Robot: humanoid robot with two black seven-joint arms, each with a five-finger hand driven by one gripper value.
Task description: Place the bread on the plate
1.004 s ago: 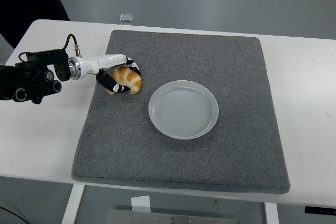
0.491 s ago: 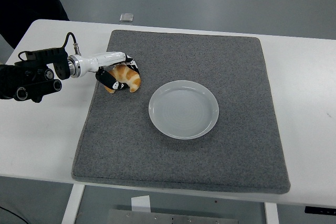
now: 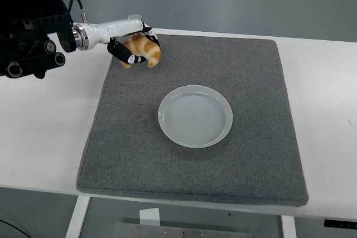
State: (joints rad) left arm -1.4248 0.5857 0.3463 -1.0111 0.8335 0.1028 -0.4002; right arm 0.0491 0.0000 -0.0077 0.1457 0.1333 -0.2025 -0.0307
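Carry phase of the placement, shown from the head view. At far left the left arm enters, its black, jointed forearm ending in a glossy white wrist shell. The left hand (image 3: 134, 47) is seen with its black fingers (image 3: 121, 52) curled around the bread (image 3: 146, 50), which is held clear of the surface, above the far left corner of the grey mat (image 3: 256, 154). The bread is a croissant-like, crescent-shaped roll, golden brown with paler ridges; it is judged to be soft and easily crushed, so a light grip is advised.

The mat is a rectangular pad of coarse, felt-like fabric laid on the smooth white bench (image 3: 44, 137). Near its middle lies the plate (image 3: 195, 116), round, pale grey, glossy, with a shallow raised rim and faint concentric rings; nothing is yet held in it. Plate and bread are well apart.

The lift is judged still under way and the transfer not yet made. The next move calls for the hand to be carried rightward and toward the near edge until the bread hangs over the plate's centre, then lowered and opened. The right arm is not shown.
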